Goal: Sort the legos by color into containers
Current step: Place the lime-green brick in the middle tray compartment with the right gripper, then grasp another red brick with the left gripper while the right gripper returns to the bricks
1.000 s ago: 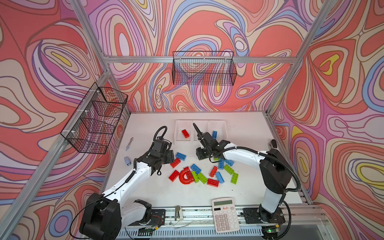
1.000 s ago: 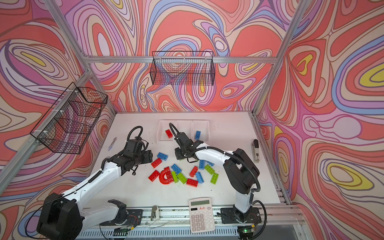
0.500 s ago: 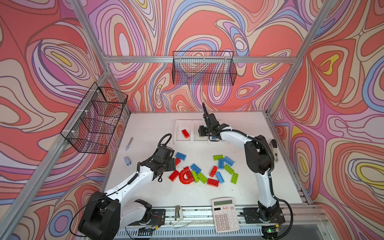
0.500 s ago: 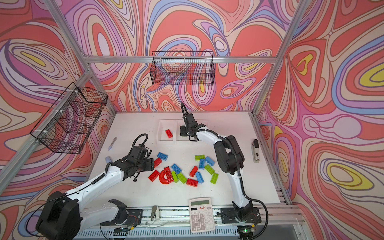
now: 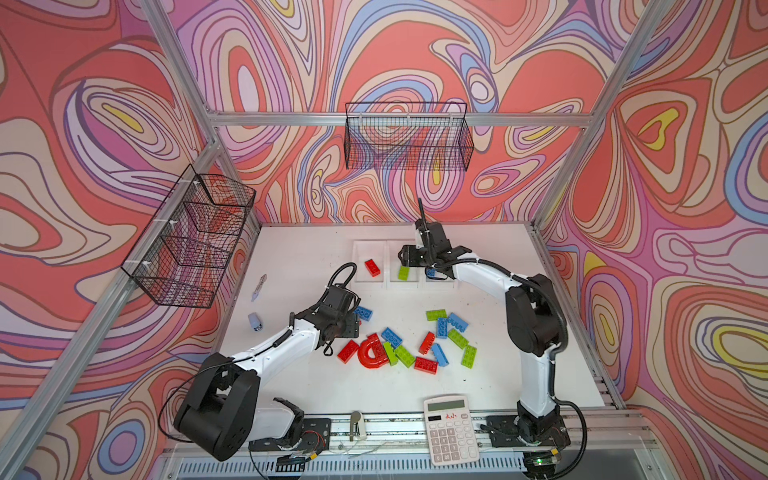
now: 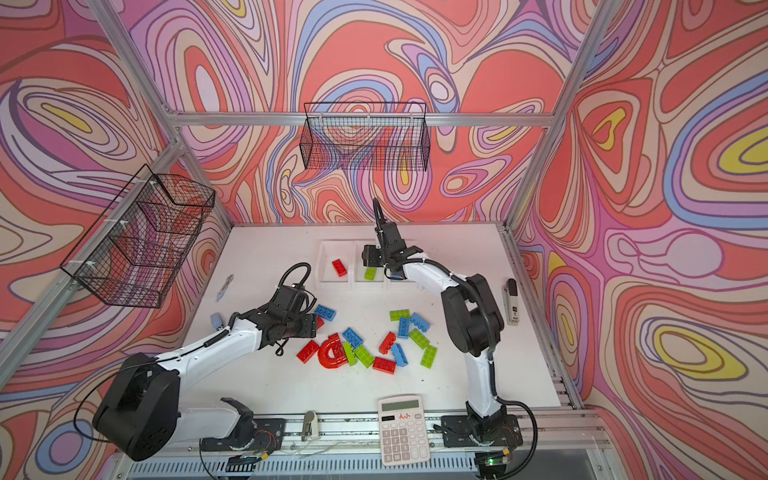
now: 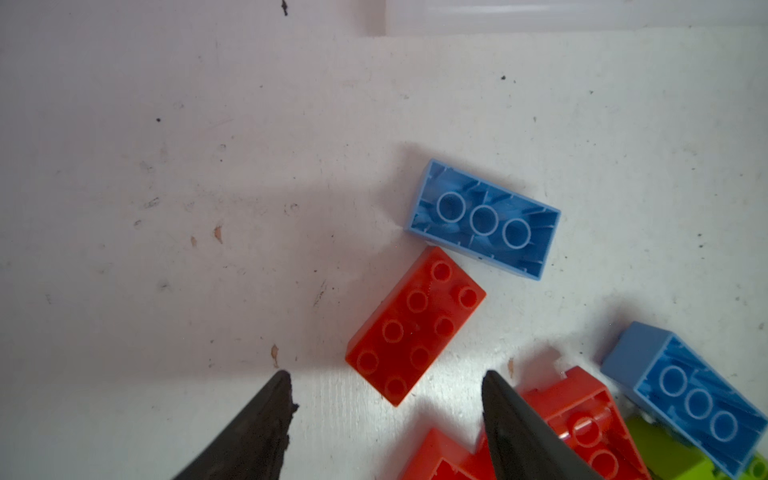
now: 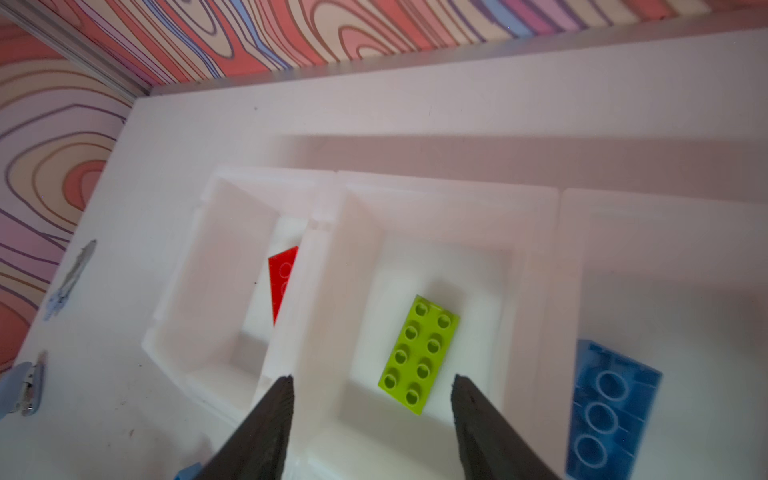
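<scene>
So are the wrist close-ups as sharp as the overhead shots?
Left wrist view: the studs-up red brick is crisp, a soft grey shadow lies on the table beside it, the black fingertips blur. Right wrist view: the white bins wash out, the blue brick softens. Top views: even light.

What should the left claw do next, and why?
Probably ease the left claw forward and down until it straddles the red brick, ready to close. Its jaws stand open and empty, and that brick lies studs-up just ahead of it.
</scene>
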Controlling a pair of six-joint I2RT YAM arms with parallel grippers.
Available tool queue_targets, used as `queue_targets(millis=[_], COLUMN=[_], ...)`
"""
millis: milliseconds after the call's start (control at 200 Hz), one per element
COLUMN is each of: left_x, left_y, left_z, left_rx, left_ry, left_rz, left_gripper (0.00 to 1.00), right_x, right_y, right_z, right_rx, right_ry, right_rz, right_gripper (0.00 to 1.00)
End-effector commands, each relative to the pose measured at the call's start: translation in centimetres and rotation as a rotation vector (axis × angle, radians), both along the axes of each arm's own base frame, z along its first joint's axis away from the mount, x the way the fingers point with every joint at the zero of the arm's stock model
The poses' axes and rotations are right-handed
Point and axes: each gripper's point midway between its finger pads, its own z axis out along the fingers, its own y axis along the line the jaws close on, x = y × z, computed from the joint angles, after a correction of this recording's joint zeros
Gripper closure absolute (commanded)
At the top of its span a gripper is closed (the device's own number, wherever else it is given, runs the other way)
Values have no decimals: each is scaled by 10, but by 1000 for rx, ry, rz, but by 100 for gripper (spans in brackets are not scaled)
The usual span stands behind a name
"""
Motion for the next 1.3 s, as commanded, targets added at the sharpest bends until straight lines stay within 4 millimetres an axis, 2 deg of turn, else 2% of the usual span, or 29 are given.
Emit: queue_targets(millis=[0,80,100,115,150,391,656,746,816,916,1067,1202,1297], left_x=[11,13,14,15,16,21,17,17,17,18,17,15,18], left_y=[-7,-10,-11,-11,-13,-21,-20,-20,-20,-21,-21,-17,-17], left_z=[0,-6,-7,-8,-10,-23,-39,-42,-42,-39,-31,-9,16], left_rx=[32,43,46,47,50,72,109,116,115,111,98,86,67], left_ry=[-5,17,21,22,28,82,161,177,180,168,151,98,32], left_rz=[-47,-66,-70,-71,-77,-107,-103,-97,-94,-93,-98,-88,-87], left_gripper=[25,25,25,25,25,28,32,37,45,57,69,77,78], right_x=[-8,-18,-19,-23,-27,-45,-51,-52,-54,-59,-76,-106,-124], right_y=[-16,-31,-34,-39,-45,-83,-96,-99,-101,-108,-126,-134,-141], right_z=[65,78,74,84,88,82,73,71,68,56,21,-18,-35], right_rx=[49,40,30,34,27,-8,-22,-32,-46,-77,-152,-203,-226], right_ry=[-136,-157,-150,-169,-177,-160,-144,-142,-134,-105,0,123,182], right_rz=[-19,-36,-42,-47,-58,-124,-144,-146,-144,-153,-167,-136,-133], right_gripper=[36,36,36,36,36,36,36,36,36,36,37,36,36])
